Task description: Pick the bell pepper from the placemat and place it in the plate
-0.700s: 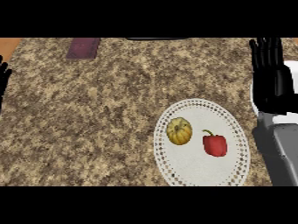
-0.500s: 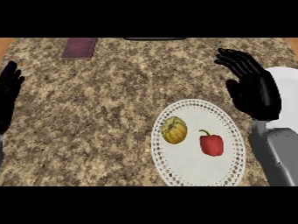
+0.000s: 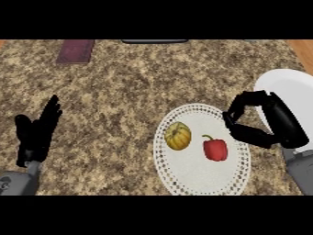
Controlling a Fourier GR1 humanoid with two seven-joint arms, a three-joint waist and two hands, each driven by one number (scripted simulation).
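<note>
- Red bell pepper (image 3: 215, 149) lying on the white lace-edged placemat (image 3: 186, 179), right of centre, stem towards the top.
- Yellow-orange gourd-like vegetable (image 3: 177, 136) just beside the pepper on its left, on the same placemat, not touching it.
- Right robot hand (image 3: 275, 124) poised at the placemat's right edge, fingers (image 3: 243, 104) and thumb (image 3: 250, 134) curved into a closed ring, holding nothing, near the pepper but apart from it.
- White plate (image 3: 291, 87) at the right side of the speckled worktop (image 3: 131, 87), partly hidden by the right forearm.
- Left robot hand (image 3: 36, 135) resting at the left, fingers straight and pointing up, holding nothing.
- Dark reddish flat object (image 3: 75, 50) lying at the worktop's far edge, left of centre.
</note>
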